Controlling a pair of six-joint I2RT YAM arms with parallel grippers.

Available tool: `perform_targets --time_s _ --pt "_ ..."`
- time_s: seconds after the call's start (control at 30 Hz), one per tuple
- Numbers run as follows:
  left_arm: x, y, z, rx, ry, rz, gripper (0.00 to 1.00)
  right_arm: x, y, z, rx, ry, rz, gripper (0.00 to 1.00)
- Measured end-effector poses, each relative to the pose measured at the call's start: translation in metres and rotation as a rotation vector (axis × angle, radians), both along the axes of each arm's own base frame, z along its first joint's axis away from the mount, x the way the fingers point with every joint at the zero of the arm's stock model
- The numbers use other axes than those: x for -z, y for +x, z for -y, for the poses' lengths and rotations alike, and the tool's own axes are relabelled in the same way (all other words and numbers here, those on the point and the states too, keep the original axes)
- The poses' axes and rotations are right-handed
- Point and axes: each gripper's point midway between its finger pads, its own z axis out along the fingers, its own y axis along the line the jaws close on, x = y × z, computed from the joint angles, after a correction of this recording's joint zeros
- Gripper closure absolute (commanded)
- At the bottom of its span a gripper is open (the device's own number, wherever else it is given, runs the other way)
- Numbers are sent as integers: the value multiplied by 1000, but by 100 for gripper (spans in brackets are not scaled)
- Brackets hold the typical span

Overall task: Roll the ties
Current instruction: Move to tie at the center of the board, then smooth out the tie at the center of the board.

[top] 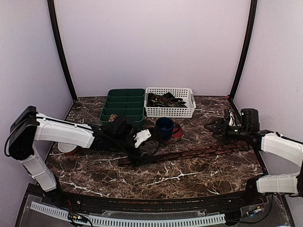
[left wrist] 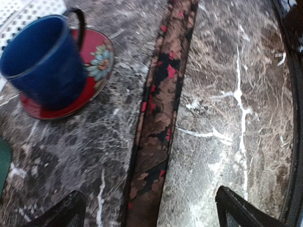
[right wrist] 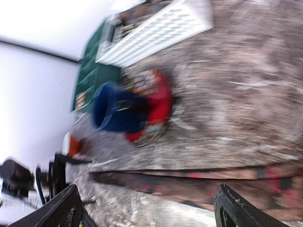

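One tie [top: 189, 153], dark brown with red flecks, lies stretched flat across the table from left to right. My left gripper [top: 134, 153] hovers over its left end. In the left wrist view the tie [left wrist: 158, 118] runs up between the two wide-apart fingers [left wrist: 61, 215], and the left gripper [left wrist: 149, 218] is open and holds nothing. My right gripper [top: 214, 126] is open above the table, behind the tie's right part. The blurred right wrist view shows the tie [right wrist: 203, 182] lying crosswise ahead of the open right gripper [right wrist: 147, 213]. More ties [top: 164, 100] lie in a white basket [top: 189, 111].
A blue mug [top: 164, 127] stands on a red flowered saucer [top: 178, 133] just behind the tie. A green compartment tray [top: 124, 105] at the back holds a small brownish coil [top: 112, 117]. A small white and orange dish [top: 66, 148] sits under the left arm.
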Motion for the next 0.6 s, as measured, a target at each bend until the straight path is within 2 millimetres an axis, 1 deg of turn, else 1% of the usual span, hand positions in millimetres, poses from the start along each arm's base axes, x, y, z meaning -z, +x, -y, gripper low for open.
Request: perform_targets --time_s 0.07,0.13,0.23,0.27,0.3,0.33,0.4,0.47,0.53,0.6 --pt "-26 3 -16 -85 -82 5 1 -16 -7 -30 -103 42 47 3" --pt "-52 10 -33 -173 -170 -3 1 -25 -14 -56 -184 73 68 3" --pt "-87 32 -61 -324 -311 -43 1 -38 -26 -102 -320 113 88 3" --pt "-94 40 -72 -372 -349 -60 1 -42 -31 -120 -372 125 89 3" --pt "-101 50 -88 -436 -392 -76 1 -46 -35 -138 -418 137 92 3" --pt "-107 59 -107 -510 -439 -100 1 -49 -38 -157 -466 148 97 3" --pt "-112 69 -134 -605 -487 -128 1 -54 -44 -193 -544 168 100 3" --pt "-117 76 -159 -697 -526 -157 1 -54 -51 -229 -618 189 93 3" --pt "-122 82 -178 -761 -554 -171 1 -50 -59 -271 -700 215 80 3" --pt "-125 84 -193 -812 -569 -184 1 -40 -69 -310 -774 236 56 3"
